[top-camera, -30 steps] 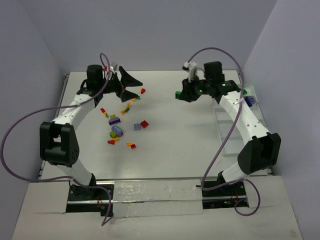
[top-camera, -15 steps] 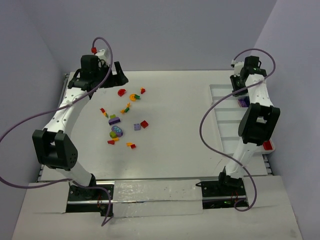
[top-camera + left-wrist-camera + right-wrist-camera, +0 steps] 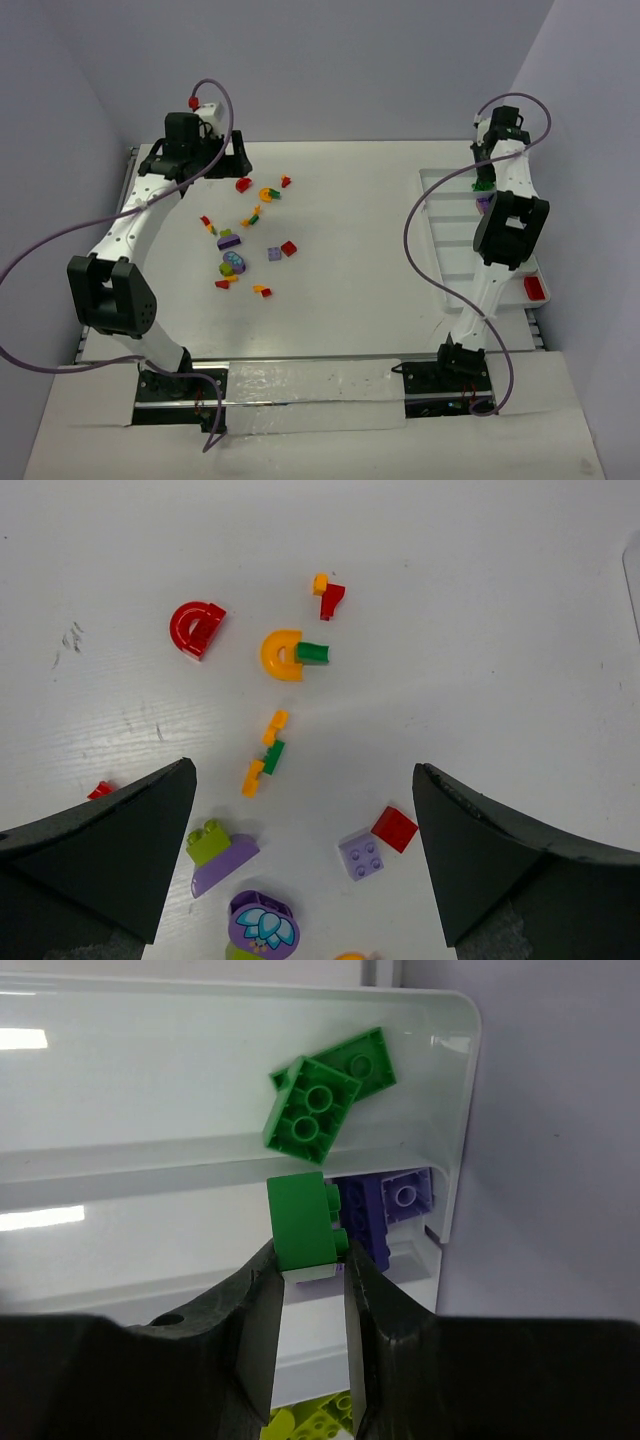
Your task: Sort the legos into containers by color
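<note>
My left claw hangs over the far left part of the white surface, its fingers spread as wide as they go and holding nothing. Below it lie the loose legos. A red arch sits on the left, and just right of it an orange arch has a small green brick touching its open end. Nearer to me lie a lime brick on a purple wedge, a purple square plate and a red square tile touching its corner.

At the right edge lies the white tray. My right claw is over its far end, narrowed onto a green block pinched between both fingers. The block hangs above the divider between the last two compartments. Two green bricks lie in the end compartment and purple bricks in the next one.
</note>
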`<state>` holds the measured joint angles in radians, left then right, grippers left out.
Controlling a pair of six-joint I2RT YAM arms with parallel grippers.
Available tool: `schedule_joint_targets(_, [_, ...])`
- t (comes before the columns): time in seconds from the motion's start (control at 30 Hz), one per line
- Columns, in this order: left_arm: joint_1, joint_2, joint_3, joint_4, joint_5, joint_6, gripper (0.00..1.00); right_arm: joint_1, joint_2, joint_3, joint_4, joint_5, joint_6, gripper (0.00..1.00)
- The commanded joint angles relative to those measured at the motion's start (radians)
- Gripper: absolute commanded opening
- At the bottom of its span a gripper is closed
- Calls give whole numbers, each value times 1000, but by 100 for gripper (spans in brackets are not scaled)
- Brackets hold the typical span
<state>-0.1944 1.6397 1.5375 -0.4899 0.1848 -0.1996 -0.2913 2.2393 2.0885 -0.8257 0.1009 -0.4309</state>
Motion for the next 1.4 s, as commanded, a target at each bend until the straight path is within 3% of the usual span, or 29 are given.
schedule_joint_targets(0.0, [0,12,29,-7,-7,19,99,0,52,74,62,97,24,0])
schedule_joint_targets(0.57, [0,28,27,-13,-21,28,99,-17,167,163,199,182,30,4])
schedule_joint_targets(0.7, [0,34,35,-15,-21,28,99,-17,195,194,191,195,23,16])
schedule_joint_targets(0.77, [0,40,41,-16,-18,28,99,-17,200,194,197,201,24,40])
schedule_joint_targets(1.17, [2,18,10,-27,-6,63,99,-1,151,176,167,167,37,64])
schedule_joint_targets(1.37, [52,-52,-78,-81,187,234,99,71,-55,62,132,59,63,78])
